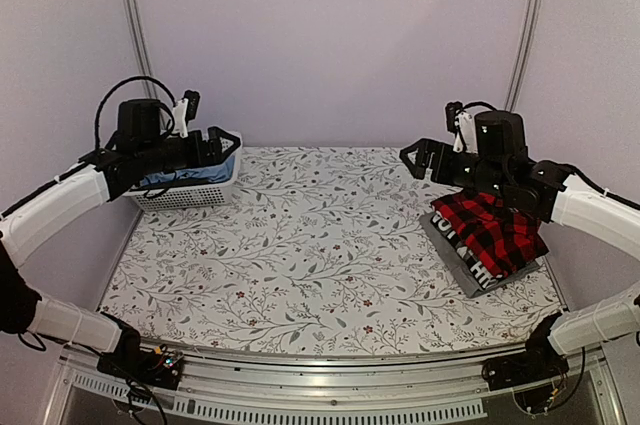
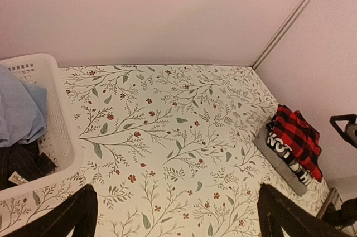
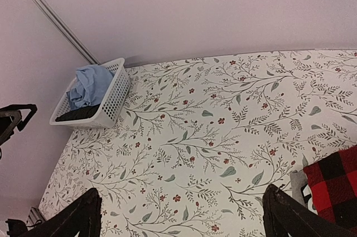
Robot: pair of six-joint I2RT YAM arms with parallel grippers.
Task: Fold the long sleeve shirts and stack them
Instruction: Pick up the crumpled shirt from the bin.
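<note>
Beneath the plaid shirt lies grey shirt (mostly hidden).

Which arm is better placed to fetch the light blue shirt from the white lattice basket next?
Left. The left gripper hangs open at the white plastic lattice basket holding the crumpled light blue shirt. The right gripper, also open, is across the table above the folded red-and-black plaid shirt.

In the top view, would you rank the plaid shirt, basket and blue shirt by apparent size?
1. Plaid shirt and white basket: about alike; left arm hides part of it.
2. Light blue shirt.
</note>
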